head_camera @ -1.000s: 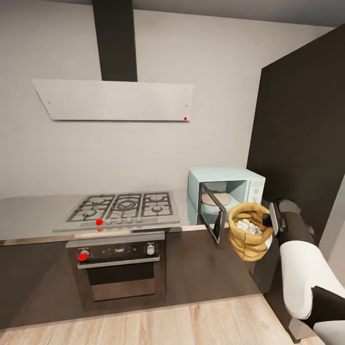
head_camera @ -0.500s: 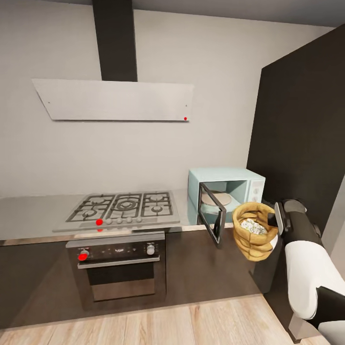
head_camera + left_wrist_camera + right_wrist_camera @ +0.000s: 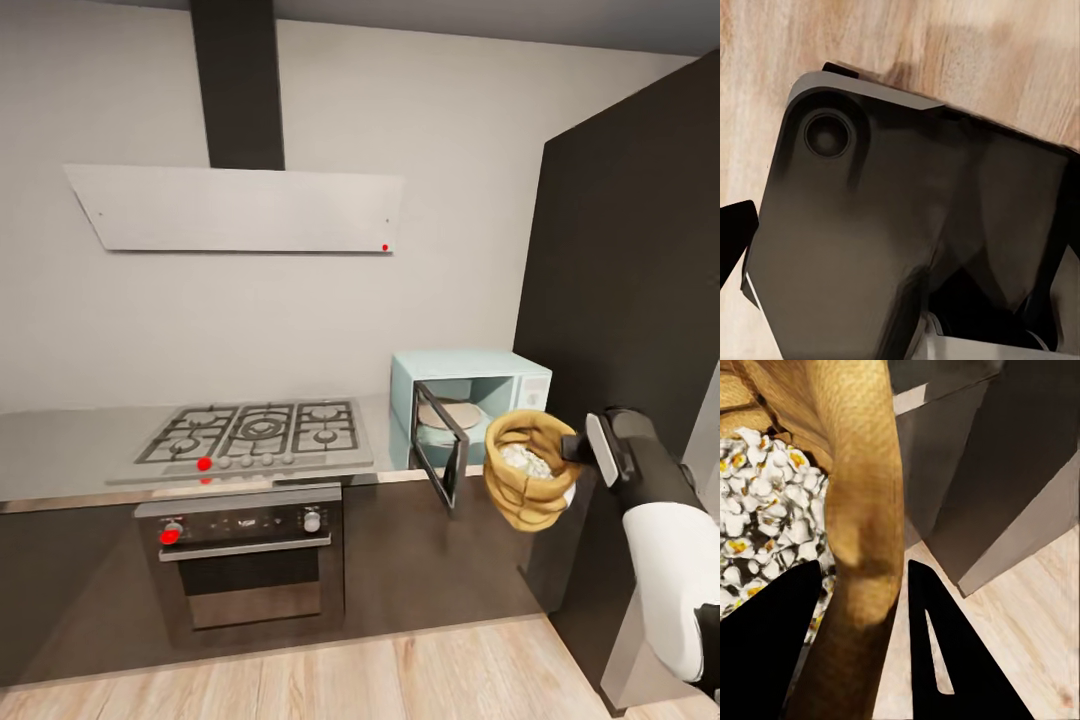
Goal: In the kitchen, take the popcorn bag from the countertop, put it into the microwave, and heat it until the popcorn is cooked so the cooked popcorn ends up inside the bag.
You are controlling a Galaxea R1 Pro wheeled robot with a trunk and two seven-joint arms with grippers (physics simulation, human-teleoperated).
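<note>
The tan popcorn bag (image 3: 527,470) hangs in the air in front of the microwave (image 3: 470,398), just right of its open door (image 3: 441,458). My right gripper (image 3: 572,448) is shut on the bag's rolled rim (image 3: 866,540), one finger (image 3: 772,637) inside and one finger (image 3: 945,652) outside. White popcorn (image 3: 765,525) heaps inside the sack (image 3: 523,460). The pale mint microwave stands on the grey countertop (image 3: 60,440) with a round plate (image 3: 447,413) inside. The left wrist view shows a dark part of the robot's body (image 3: 892,225) above the wooden floor (image 3: 945,45).
A gas hob (image 3: 255,430) lies in the countertop left of the microwave, over a steel oven (image 3: 240,550) with a red knob. A tall dark cabinet (image 3: 630,300) stands close on the right. The hood (image 3: 235,208) hangs above. Wooden floor (image 3: 350,680) lies in front.
My right arm has carried the bag a little up and to the right, keeping it beside the open microwave door. The grip on the rim is unchanged.
</note>
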